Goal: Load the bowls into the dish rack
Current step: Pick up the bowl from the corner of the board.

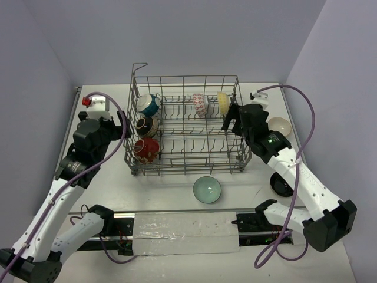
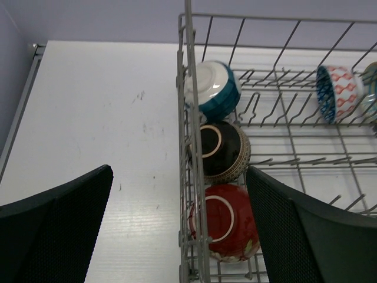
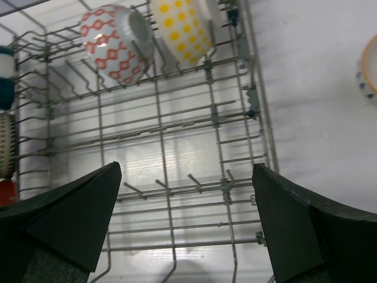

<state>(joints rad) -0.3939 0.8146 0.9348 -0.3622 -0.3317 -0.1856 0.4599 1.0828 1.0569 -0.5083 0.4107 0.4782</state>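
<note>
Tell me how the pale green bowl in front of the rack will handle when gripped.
The pale green bowl looks glossy, so a grip may slip on its rim. It appears to be rigid ceramic, probably chipping if dropped. Upright on the table, it would likely slide rather than tip.

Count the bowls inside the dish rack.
5 in the dish rack: teal bowl, black bowl, red bowl down its left side; red-patterned bowl, yellow-dotted bowl at its far end.

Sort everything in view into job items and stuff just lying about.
Job: dish rack; racked teal bowl, black bowl, red bowl, red-patterned bowl, yellow-dotted bowl; loose pale green bowl, cream bowl, dark bowl.
Lying about: clear plastic sheet, near edge.
</note>
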